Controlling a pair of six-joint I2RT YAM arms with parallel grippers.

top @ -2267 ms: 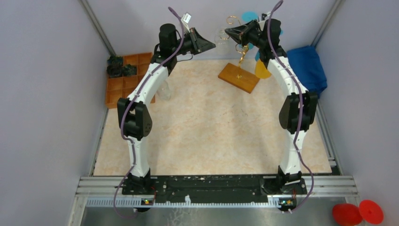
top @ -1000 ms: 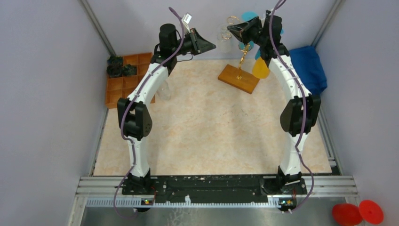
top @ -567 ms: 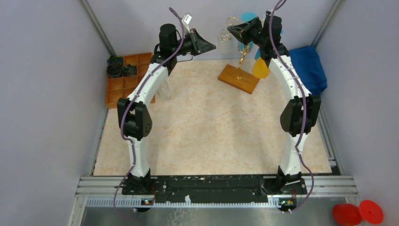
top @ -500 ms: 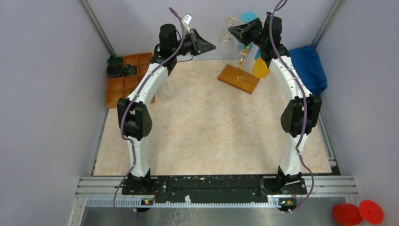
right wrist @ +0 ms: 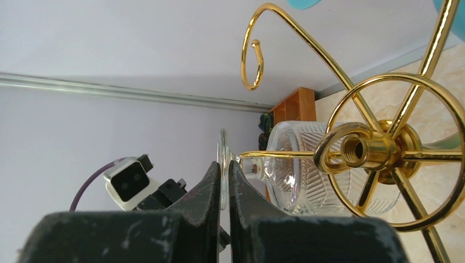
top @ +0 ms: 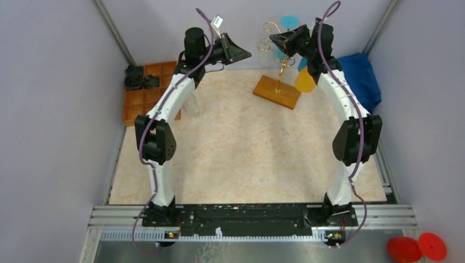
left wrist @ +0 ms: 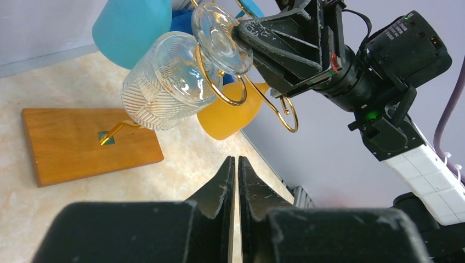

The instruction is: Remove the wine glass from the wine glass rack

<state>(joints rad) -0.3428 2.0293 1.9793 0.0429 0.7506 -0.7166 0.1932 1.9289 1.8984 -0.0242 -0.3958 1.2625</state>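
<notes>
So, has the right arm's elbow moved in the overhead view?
Yes. The right arm's elbow has swung outward, toward the table's right rail.

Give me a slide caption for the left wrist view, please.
Right pincer pinches the foot of the wine glass hanging on the wine glass rack; left pincer shut.

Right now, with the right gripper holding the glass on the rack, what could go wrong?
1. The right gripper pinches only the thin foot of the wine glass; it may slip or twist.
2. The stem hangs in a curled arm of the rack; a wrong pull could catch and tip it, shaking the orange cup.
</notes>
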